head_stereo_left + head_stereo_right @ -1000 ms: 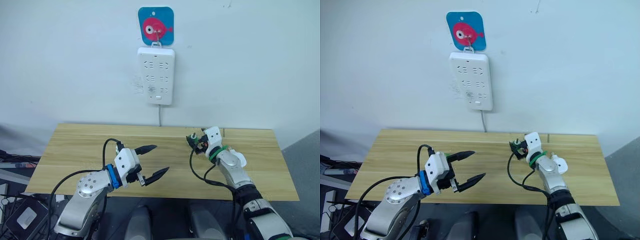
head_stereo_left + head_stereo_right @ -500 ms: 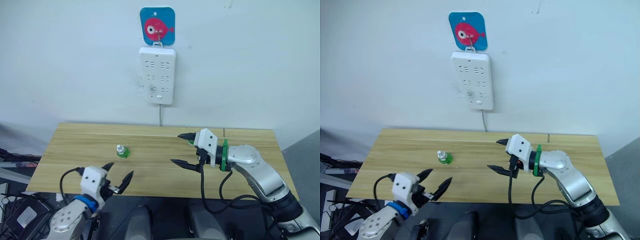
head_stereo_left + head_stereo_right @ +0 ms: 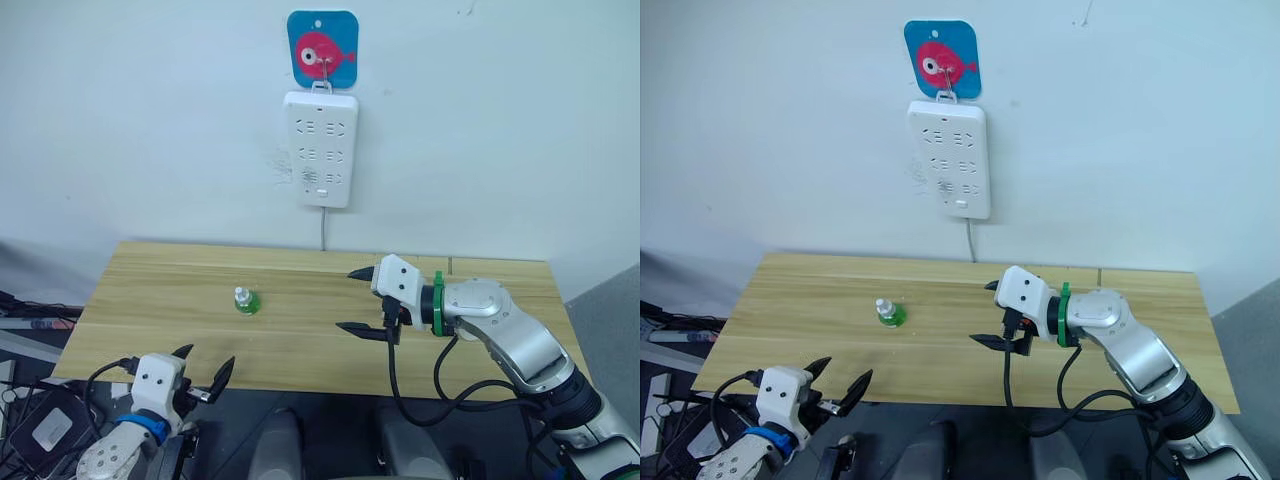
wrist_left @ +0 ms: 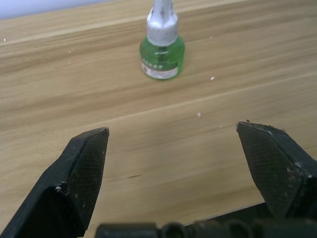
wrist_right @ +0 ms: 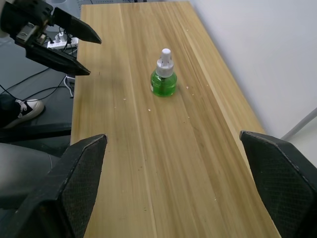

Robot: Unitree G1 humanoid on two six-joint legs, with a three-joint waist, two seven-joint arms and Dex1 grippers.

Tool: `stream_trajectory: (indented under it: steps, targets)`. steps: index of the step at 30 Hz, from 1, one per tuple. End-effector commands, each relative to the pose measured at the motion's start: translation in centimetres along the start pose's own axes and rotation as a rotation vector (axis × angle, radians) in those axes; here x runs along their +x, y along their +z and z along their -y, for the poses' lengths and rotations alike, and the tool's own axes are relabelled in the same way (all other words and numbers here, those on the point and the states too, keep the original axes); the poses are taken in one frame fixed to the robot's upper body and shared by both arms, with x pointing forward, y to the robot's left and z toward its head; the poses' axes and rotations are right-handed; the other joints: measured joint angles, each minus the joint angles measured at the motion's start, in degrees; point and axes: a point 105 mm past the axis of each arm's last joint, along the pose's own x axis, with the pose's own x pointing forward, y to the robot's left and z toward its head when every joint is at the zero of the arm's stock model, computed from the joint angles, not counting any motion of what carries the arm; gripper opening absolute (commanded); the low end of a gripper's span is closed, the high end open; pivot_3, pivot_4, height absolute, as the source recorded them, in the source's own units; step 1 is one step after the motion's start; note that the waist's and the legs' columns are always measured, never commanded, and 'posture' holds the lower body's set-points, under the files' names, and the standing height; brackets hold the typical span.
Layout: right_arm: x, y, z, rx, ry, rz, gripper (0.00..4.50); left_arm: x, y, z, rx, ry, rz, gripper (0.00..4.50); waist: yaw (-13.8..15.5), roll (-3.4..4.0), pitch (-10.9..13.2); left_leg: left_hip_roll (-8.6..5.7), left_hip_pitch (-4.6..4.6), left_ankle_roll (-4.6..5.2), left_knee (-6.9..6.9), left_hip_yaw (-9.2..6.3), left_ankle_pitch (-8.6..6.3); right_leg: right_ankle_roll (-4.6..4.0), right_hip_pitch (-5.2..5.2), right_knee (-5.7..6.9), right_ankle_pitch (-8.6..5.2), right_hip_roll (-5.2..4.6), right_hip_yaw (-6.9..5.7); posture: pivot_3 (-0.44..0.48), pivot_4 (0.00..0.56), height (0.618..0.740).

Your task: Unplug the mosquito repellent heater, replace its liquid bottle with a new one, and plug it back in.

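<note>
While both grippers are spread wide and hold nothing, the left gripper (image 3: 200, 378) low at the near edge of the worktop (image 3: 150, 300) and the right gripper (image 3: 358, 299) above its middle, the green liquid bottle (image 3: 244, 300) stands upright on the wood. I cannot find the mosquito repellent heater; the power strip (image 3: 321, 150) on the wall has nothing plugged in. To take the bottle well, I think a gripper should come level and close on the body, not on the narrow cap.
</note>
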Motion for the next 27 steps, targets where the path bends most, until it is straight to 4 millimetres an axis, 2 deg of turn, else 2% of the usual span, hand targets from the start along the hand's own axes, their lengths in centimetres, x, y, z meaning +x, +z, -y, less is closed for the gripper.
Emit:
stream_trajectory:
  steps: [1,9,12,22,27]
  targets:
    - [0.0,1.4,0.1,-0.035,-0.048,0.029,4.48,1.6,0.8,-0.7,-0.001,0.038,0.051,4.5,0.1,-0.01,0.1,0.0,-0.01,-0.01,0.0,0.0,0.01,-0.01,0.0,0.0,0.01,0.0,-0.01,0.005,0.264,0.729]
    - [0.1,1.6,-0.8,-0.009,-0.049,-0.01,4.48,5.7,0.8,-1.0,0.007,0.032,0.078,4.5,-0.2,-0.16,1.3,0.01,-0.03,-0.01,-0.02,-0.01,0.0,-0.01,-0.03,0.02,0.02,-0.01,-0.04,-0.029,0.31,0.729]
    - [-0.2,1.4,-1.3,0.02,-0.03,-0.031,4.48,7.0,0.0,-0.6,0.014,0.011,0.052,4.5,-0.3,-0.09,1.8,0.05,-0.04,-0.01,-0.04,-0.09,0.0,-0.06,-0.03,0.04,0.05,0.0,-0.14,-0.024,0.322,0.729]
    - [-1.2,1.0,-2.5,0.095,0.011,-0.069,4.48,9.9,0.7,0.8,0.031,-0.021,0.09,4.5,-0.2,-0.05,3.1,-0.05,-0.08,-0.01,-0.03,-0.11,0.0,-0.04,0.0,0.03,0.05,-0.06,-0.17,-0.017,0.339,0.729]
    - [-1.5,0.9,-2.7,0.122,0.025,-0.083,4.48,10.8,0.9,0.2,0.005,0.025,0.103,4.5,-0.2,0.0,3.2,-0.02,-0.07,-0.01,-0.03,-0.15,0.0,-0.04,0.0,0.04,0.05,-0.04,-0.22,-0.025,0.333,0.729]
